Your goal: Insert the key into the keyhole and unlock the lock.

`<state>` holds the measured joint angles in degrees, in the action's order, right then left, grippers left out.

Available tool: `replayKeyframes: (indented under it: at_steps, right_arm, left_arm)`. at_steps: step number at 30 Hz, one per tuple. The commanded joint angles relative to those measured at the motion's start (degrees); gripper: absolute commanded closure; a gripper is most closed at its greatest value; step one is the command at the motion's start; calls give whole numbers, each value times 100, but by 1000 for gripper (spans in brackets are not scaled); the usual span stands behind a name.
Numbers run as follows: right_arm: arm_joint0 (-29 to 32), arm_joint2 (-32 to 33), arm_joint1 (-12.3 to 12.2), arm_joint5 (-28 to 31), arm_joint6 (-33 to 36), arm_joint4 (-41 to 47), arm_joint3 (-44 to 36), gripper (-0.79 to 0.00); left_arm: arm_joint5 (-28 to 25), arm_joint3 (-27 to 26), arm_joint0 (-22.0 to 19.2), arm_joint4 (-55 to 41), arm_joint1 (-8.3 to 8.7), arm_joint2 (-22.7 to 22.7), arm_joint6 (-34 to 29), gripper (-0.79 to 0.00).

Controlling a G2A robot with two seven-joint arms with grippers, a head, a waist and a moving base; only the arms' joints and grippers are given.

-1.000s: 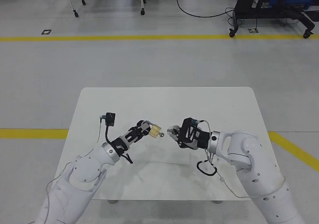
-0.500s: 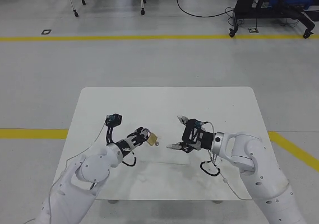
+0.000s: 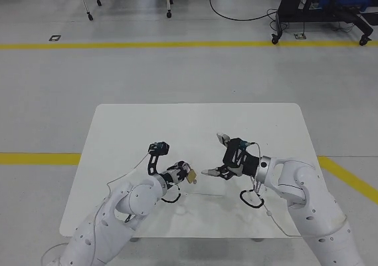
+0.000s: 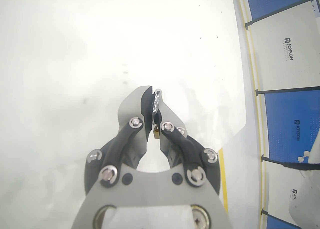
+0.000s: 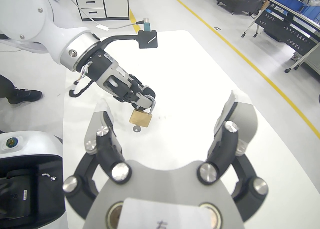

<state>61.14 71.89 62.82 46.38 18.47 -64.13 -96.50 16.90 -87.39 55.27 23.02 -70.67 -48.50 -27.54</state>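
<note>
A brass padlock (image 3: 190,174) hangs by its silver shackle (image 4: 156,103) from my left gripper (image 3: 183,170), which is shut on the shackle just above the white table (image 3: 268,120). In the right wrist view the padlock (image 5: 140,118) hangs under the left gripper (image 5: 147,100), and a small silver key (image 5: 136,128) sticks out of the lock's underside. My right gripper (image 3: 216,156) is a short way to the right of the lock, open wide with nothing between its fingers (image 5: 102,115).
The black camera bracket (image 5: 148,38) on the left wrist juts out above the lock. The table's front edge (image 3: 175,236) lies close behind both arms. Bare tabletop spreads toward the far side.
The left arm has carried the padlock right and toward the table's front. The right gripper, which was up against the lock, has opened, turned and drawn back.
</note>
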Motion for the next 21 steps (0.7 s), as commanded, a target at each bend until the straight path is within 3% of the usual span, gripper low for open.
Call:
replayKeyframes:
  at_steps: [1,13,14,17,21]
  right_arm:
    - [0,0,0,0,0,0,0,-785]
    - [0,0,0,0,0,0,0,-785]
    - [0,0,0,0,0,0,0,-785]
    - [0,0,0,0,0,0,0,-785]
    - [0,0,0,0,0,0,0,-785]
  left_arm:
    - [36,112,-57,96,-35,43,108,0]
    - [137,775,-51,164,-135,-107,521,0]
    - [135,821,-65,159,-147,-111,543,-77]
    - [131,881,-53,129,-168,-162,598,-785]
    - [150,863,39,182,-165,-254,605,-785]
